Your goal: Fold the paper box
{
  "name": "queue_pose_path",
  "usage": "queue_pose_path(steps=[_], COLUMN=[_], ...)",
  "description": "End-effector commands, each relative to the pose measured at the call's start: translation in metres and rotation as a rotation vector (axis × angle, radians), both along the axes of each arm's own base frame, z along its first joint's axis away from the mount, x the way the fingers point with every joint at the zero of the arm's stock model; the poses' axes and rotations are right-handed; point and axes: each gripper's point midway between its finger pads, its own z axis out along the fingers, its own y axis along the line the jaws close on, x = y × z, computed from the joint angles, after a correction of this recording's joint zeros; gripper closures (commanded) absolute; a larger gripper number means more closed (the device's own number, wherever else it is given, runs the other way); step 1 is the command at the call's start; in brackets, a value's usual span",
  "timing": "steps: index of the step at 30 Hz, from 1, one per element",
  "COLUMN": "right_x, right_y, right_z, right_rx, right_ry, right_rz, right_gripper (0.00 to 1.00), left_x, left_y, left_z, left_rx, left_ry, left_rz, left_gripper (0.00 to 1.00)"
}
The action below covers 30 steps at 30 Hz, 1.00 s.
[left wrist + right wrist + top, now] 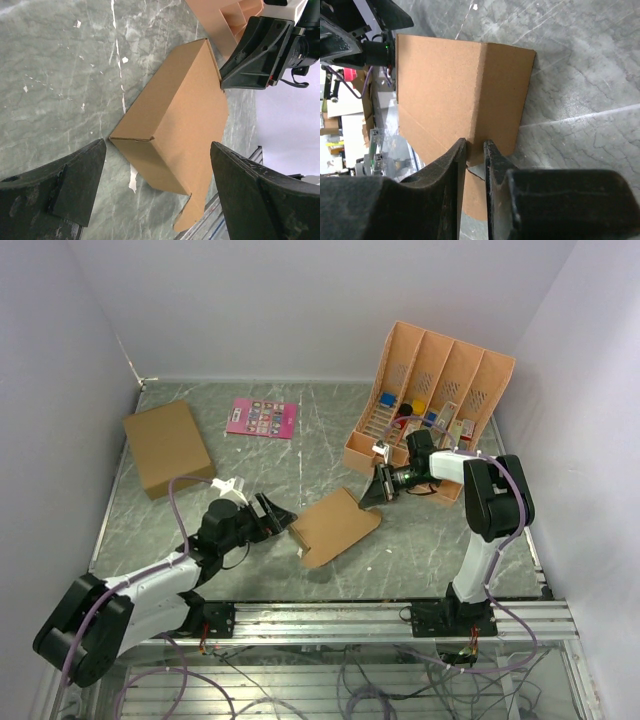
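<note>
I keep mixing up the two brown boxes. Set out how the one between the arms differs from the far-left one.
The paper box is smaller; the larger box is wider. The paper box has a loose tab sticking out and the right fingers pinch its edge; the larger box lies closed and untouched. Both are plain brown cardboard.

Bright, even overhead light; the paper box casts a short soft shadow on the desk, whose marble shows faint sheen. Wrist views: cardboard sharp, near foreground dark and slightly soft
</note>
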Motion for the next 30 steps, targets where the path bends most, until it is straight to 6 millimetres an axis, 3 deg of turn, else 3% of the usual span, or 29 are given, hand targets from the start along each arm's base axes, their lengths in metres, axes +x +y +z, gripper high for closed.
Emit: queue_pose_path(steps=[1, 6, 11, 21, 30], right_x=[0.004, 0.005, 0.006, 0.007, 0.005], right_y=[-0.009, -0.011, -0.012, -0.015, -0.015], right_z=[-0.018, -0.019, -0.021, -0.021, -0.022], right_rx=[-0.034, -0.031, -0.030, -0.025, -0.019], right_ry=[0.016, 0.029, 0.042, 0.050, 0.060], right_rz=[-0.039, -0.055, -0.065, -0.076, -0.074], right_gripper=[0.82, 0.82, 0.82, 0.82, 0.82], left_x=[0.003, -0.003, -0.011, -0.015, -0.009], left_y=[-0.008, 0.001, 0.000, -0.023, -0.049], left_z=[0.017, 0.004, 0.010, 0.001, 0.013], left_rx=[-0.095, -0.067, -0.125, -0.133, -0.183], left_ry=[-0.036, 0.047, 0.047, 0.073, 0.029], left_rz=[-0.014, 0.037, 0.049, 0.047, 0.071], left_gripper=[0.05, 0.04, 0.03, 0.02, 0.02])
